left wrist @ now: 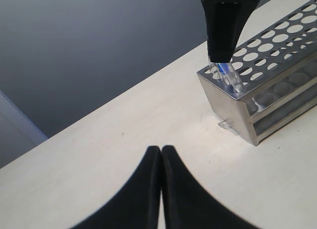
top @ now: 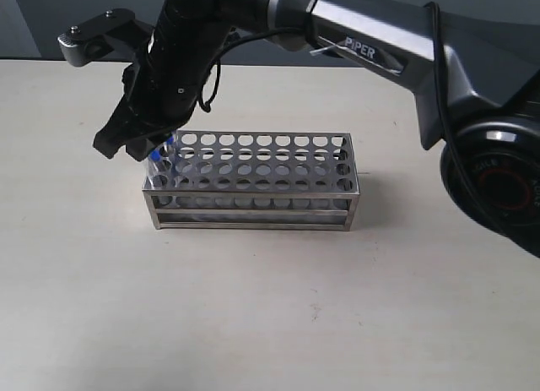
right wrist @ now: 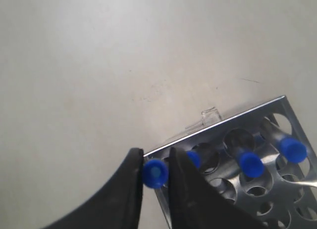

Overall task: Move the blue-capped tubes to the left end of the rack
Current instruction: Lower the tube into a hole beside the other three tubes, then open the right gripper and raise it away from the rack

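The grey metal rack (top: 253,207) stands mid-table. My right arm reaches across it, and the right gripper (top: 152,150) hangs over the rack's left end, shut on the cap of a blue-capped tube (right wrist: 154,173). That tube's clear body (left wrist: 229,76) slants into a corner hole of the rack (left wrist: 228,103). Three more blue-capped tubes (right wrist: 194,159) (right wrist: 251,164) (right wrist: 292,150) stand in holes along this end of the rack (right wrist: 215,130). The right gripper (right wrist: 156,152) pinches the cap from both sides. My left gripper (left wrist: 161,149) is shut on nothing, well above bare table, short of the rack.
The right arm's grey links (top: 396,36) cross above the rack's far side, and its base (top: 498,176) sits at the right edge. A dark wall lies beyond the table's far edge (left wrist: 99,110).
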`<state>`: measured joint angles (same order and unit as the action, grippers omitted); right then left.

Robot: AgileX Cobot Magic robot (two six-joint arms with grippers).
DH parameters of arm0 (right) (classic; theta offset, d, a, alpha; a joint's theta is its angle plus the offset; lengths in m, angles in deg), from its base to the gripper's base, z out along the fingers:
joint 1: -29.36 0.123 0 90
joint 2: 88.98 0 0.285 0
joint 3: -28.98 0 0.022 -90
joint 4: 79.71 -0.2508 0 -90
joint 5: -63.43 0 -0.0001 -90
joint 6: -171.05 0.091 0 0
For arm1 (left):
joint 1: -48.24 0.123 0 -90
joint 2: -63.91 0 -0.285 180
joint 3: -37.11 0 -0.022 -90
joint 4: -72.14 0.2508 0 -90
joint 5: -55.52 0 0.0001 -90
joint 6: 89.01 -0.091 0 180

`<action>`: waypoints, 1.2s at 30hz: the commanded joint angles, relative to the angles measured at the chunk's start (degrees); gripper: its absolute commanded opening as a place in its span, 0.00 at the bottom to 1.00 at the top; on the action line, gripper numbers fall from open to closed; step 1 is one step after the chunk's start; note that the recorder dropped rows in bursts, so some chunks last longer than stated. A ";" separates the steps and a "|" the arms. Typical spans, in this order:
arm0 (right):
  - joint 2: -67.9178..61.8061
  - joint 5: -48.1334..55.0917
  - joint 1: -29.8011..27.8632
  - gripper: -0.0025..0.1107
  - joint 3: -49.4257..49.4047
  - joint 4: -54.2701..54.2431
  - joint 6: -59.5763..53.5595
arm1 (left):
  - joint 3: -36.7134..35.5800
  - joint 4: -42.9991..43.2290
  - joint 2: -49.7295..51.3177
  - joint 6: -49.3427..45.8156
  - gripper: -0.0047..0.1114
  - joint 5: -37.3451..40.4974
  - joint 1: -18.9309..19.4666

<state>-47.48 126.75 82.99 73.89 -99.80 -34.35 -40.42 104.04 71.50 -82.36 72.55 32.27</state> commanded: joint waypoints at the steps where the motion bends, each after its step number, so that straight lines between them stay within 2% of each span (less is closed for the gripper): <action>1: 0.11 1.02 0.77 0.01 0.41 -7.14 -0.41 | 0.30 -0.12 0.20 0.28 0.05 -0.31 -0.22; 15: -1.53 6.65 0.77 0.01 0.41 -5.26 -0.32 | 0.30 -0.12 0.20 0.28 0.05 -0.31 -0.22; 29: -1.53 6.65 0.77 0.01 0.41 -3.44 1.39 | 0.30 -0.01 0.20 0.28 0.05 -0.31 -0.22; 30: -1.53 6.65 0.77 0.04 0.41 -3.30 1.39 | 0.30 -0.01 0.20 0.28 0.05 -0.31 -0.22; 31: -1.53 6.65 0.77 0.12 0.41 -3.30 1.39 | 0.30 -0.01 0.20 0.28 0.05 -0.31 -0.22; 33: -1.53 6.65 0.77 0.35 0.41 -3.30 1.39 | 0.30 -0.01 0.20 0.28 0.05 -0.31 -0.22; 34: -1.53 6.65 0.77 0.41 0.41 -3.30 1.64 | 0.30 -0.01 0.20 0.28 0.05 -0.31 -0.22; 35: -1.53 6.65 0.66 0.44 0.41 -3.30 2.03 | 0.30 -0.01 0.20 0.28 0.05 -0.31 -0.22; 36: -1.41 6.65 0.66 0.43 0.41 -3.30 2.47 | 0.30 -0.01 0.20 0.28 0.05 -0.31 -0.22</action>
<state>-48.81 131.99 83.38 74.54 -101.55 -32.74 -40.42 104.04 71.50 -82.36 72.55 32.27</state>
